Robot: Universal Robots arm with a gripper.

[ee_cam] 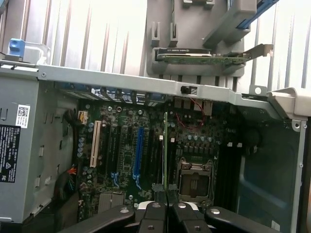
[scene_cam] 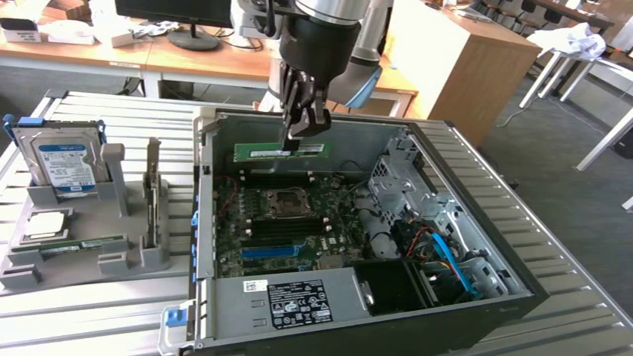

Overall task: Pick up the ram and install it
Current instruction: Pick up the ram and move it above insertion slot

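Claw (scene_cam: 305,130) clamped on ram (scene_cam: 282,151) at its top edge, stick hanging level just below fingertips. Long, narrow, thin green board with white sticker; seen edge-on from wrist. Beneath claw: open computer case (scene_cam: 505,259), motherboard (scene_cam: 296,230).

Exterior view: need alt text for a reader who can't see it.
The gripper holds the ram by its top edge, roughly level, over the motherboard inside an open PC case. On the exterior view's left, a grey rack carries an upright hard drive and a card.
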